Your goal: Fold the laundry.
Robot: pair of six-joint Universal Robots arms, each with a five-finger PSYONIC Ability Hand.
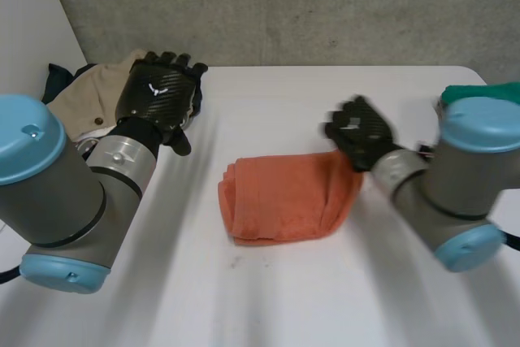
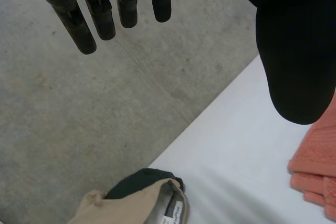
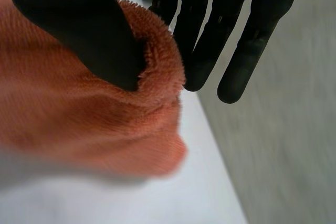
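Note:
An orange towel (image 1: pixel 280 197), folded into a thick pad, lies in the middle of the white table (image 1: pixel 268 298). My right hand (image 1: pixel 361 129) is at the towel's far right corner. In the right wrist view its thumb (image 3: pixel 79 30) presses into a raised fold of the towel (image 3: pixel 79 124), with straight fingers (image 3: pixel 210 40) behind that fold, pinching it. My left hand (image 1: pixel 160 91) hovers open above the table's far left, fingers (image 2: pixel 105 14) straight and holding nothing. The towel's edge (image 2: pixel 317 161) lies beyond that hand's thumb.
A pile of laundry sits at the table's far left corner: a beige garment (image 1: pixel 89 91) (image 2: pixel 131 203) over a dark one (image 1: pixel 57 75) (image 2: pixel 142 179). A green cloth (image 1: pixel 479 91) lies at the far right edge. A concrete wall stands behind the table.

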